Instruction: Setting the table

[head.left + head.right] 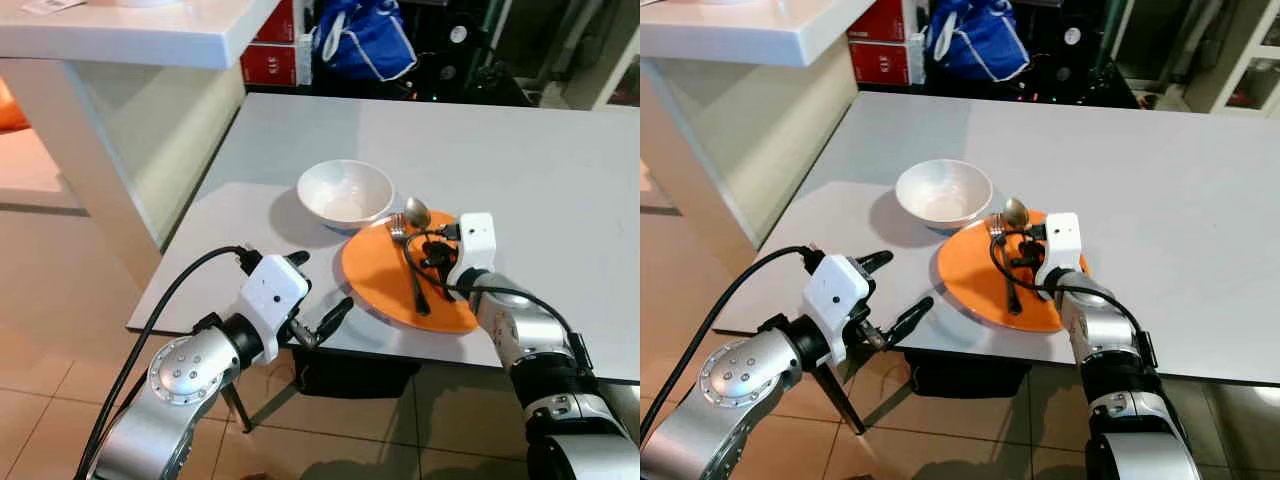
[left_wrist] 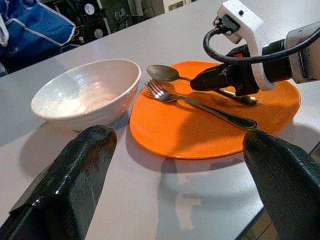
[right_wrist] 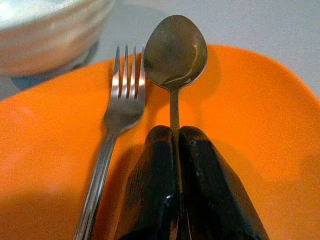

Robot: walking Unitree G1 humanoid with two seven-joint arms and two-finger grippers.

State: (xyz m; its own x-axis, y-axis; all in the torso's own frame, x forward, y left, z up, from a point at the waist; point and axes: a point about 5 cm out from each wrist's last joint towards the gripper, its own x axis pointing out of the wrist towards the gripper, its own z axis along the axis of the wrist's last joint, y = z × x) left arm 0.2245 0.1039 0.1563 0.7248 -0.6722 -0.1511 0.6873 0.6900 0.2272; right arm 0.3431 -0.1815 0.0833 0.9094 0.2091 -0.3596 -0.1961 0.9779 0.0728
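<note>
An orange plate (image 1: 385,285) lies at the near edge of the grey table (image 1: 520,160), with a fork (image 1: 409,262) and a spoon (image 1: 417,212) side by side on it. My right gripper (image 3: 175,150) is low over the plate, shut on the spoon's handle, its bowl pointing toward the white bowl (image 1: 345,193) just beyond the plate. My left gripper (image 1: 320,293) hovers open at the table's near edge, left of the plate, with nothing between its fingers (image 2: 75,175).
A white counter (image 1: 130,35) stands at the far left, with tiled floor below. Red boxes (image 1: 270,60) and a blue bag (image 1: 365,40) sit beyond the table's far edge. The table's right and far parts are bare.
</note>
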